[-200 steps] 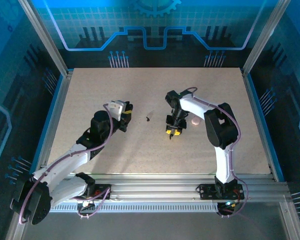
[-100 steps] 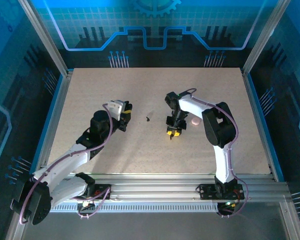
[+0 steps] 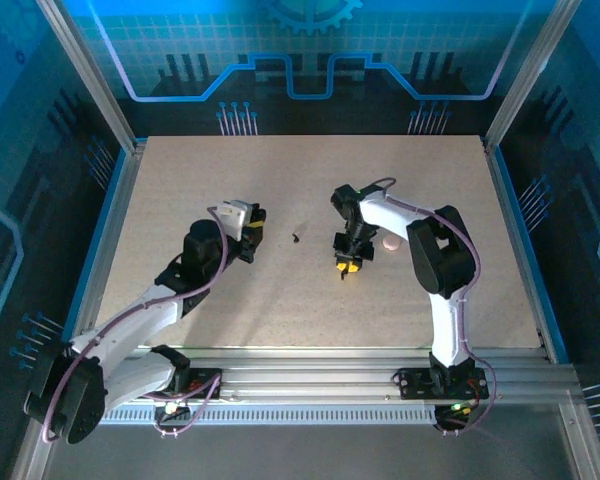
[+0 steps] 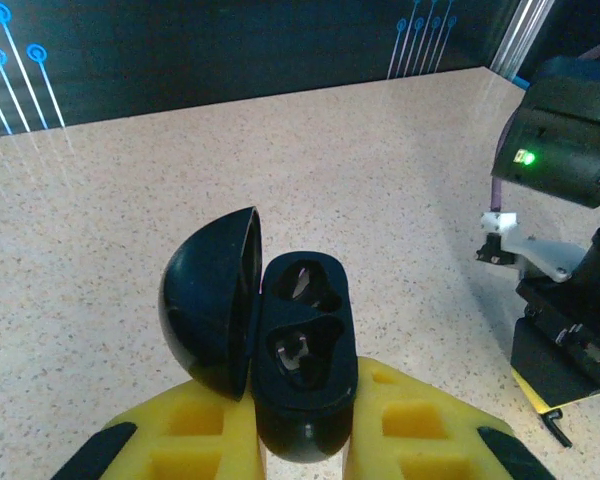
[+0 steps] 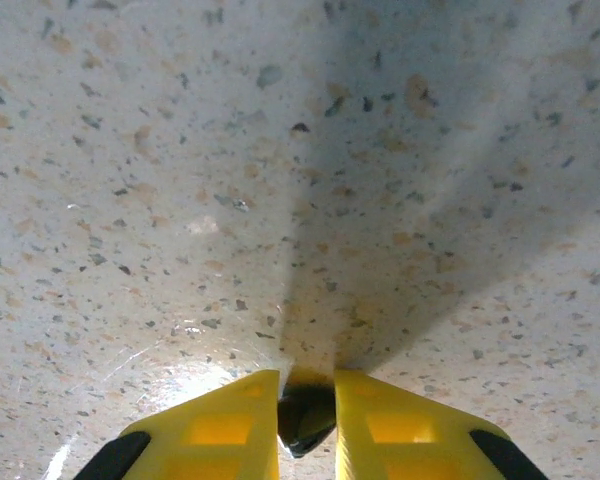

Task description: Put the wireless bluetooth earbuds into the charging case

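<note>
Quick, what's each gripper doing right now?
Left gripper: shut on the open black case.
Right gripper: shut on a black earbud.

The case (image 4: 302, 350) looks like glossy black plastic. The table (image 5: 180, 150) is matt and speckled, like stone. The yellow fingers (image 4: 410, 430) look like matt plastic.

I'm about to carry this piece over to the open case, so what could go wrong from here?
The right claw pinches the black earbud by its head; it could twist or drop in transit. The left claw grips the open charging case by its lower end, so pressing a bud in may rotate it. Another loose earbud lies on the table between the arms and could get knocked.
</note>
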You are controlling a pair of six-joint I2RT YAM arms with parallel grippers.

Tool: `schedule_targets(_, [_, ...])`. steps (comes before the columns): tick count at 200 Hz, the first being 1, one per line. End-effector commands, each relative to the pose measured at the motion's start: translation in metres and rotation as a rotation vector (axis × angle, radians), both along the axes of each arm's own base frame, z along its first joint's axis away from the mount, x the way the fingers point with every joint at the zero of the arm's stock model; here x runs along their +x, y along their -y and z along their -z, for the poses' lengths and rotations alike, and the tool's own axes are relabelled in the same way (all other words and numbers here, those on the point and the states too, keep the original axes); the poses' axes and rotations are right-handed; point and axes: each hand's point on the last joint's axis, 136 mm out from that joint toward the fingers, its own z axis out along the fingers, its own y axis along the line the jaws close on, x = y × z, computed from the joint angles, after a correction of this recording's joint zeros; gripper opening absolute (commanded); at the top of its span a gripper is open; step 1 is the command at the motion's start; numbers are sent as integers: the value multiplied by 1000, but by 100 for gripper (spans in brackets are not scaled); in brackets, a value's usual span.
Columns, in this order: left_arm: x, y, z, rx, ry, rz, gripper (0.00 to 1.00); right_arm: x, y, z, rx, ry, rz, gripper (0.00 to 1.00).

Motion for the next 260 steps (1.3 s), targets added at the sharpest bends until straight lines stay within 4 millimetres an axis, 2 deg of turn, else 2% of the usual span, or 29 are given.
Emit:
schedule_targets(1, [4, 10, 5, -55, -16, 39, 10, 5, -3, -16, 21, 79, 35, 17])
schedule_targets(55, [14, 35, 31, -100, -62, 126, 10, 14, -13, -45, 113, 238, 64, 17])
schedule_targets(104, [22, 61, 53, -94, -84, 194, 9, 17, -18, -61, 166, 324, 71, 15])
schedule_targets(134, [24, 77, 65, -103, -95, 230, 9, 25, -22, -81, 198, 414, 67, 15])
schedule_targets(198, [24, 94, 67, -98, -67, 291, 9, 45, -42, -127, 287, 593, 25, 15])
schedule_targets(260, [20, 111, 62, -137, -40, 372, 10, 60, -71, -161, 368, 741, -53, 16])
